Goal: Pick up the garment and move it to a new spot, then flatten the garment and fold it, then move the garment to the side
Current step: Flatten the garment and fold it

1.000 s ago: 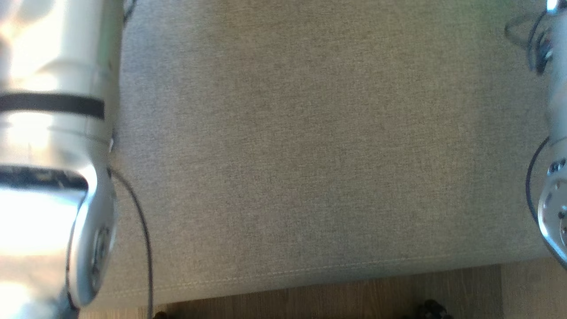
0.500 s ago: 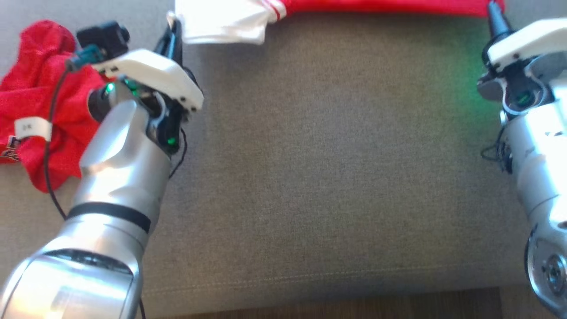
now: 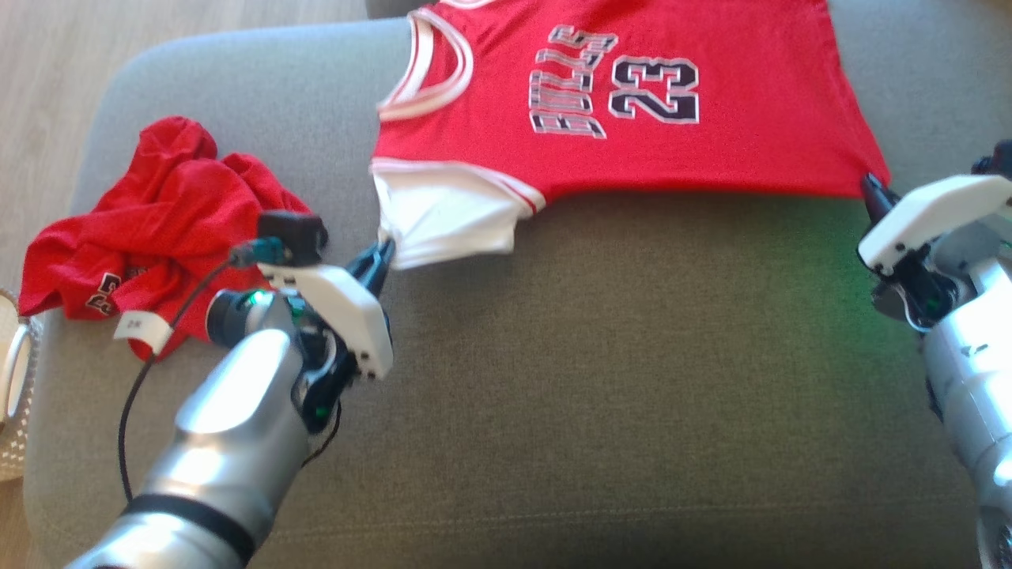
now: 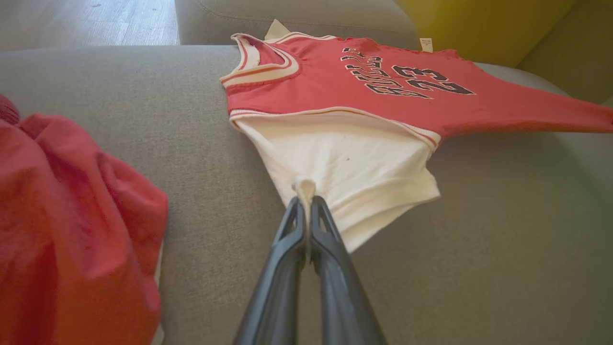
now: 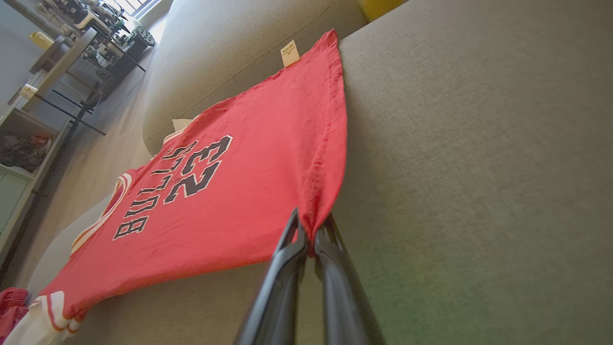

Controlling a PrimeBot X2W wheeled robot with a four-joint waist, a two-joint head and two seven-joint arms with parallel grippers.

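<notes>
The garment (image 3: 624,103) is a red jersey with white sleeves and the number 23, stretched between my grippers with its near edge held up off the grey cushion (image 3: 601,379), neck to the left. My left gripper (image 3: 382,254) is shut on the edge of its white sleeve (image 4: 354,177). In the left wrist view the left gripper (image 4: 305,199) pinches a small bunch of white cloth. My right gripper (image 3: 870,188) is shut on the garment's red hem corner; the right wrist view shows the right gripper (image 5: 309,232) clamping that corner of the garment (image 5: 230,191).
A second red garment (image 3: 150,237) lies crumpled at the cushion's left end, beside my left arm. A pale round object (image 3: 12,379) sits at the far left edge. Wooden floor (image 3: 47,95) lies beyond the cushion. A yellow cushion (image 4: 503,24) stands behind.
The head camera has tilted up, so the whole picture shifted from bare cushion to the garment and both grippers. Both grippers stay shut on the cloth.
</notes>
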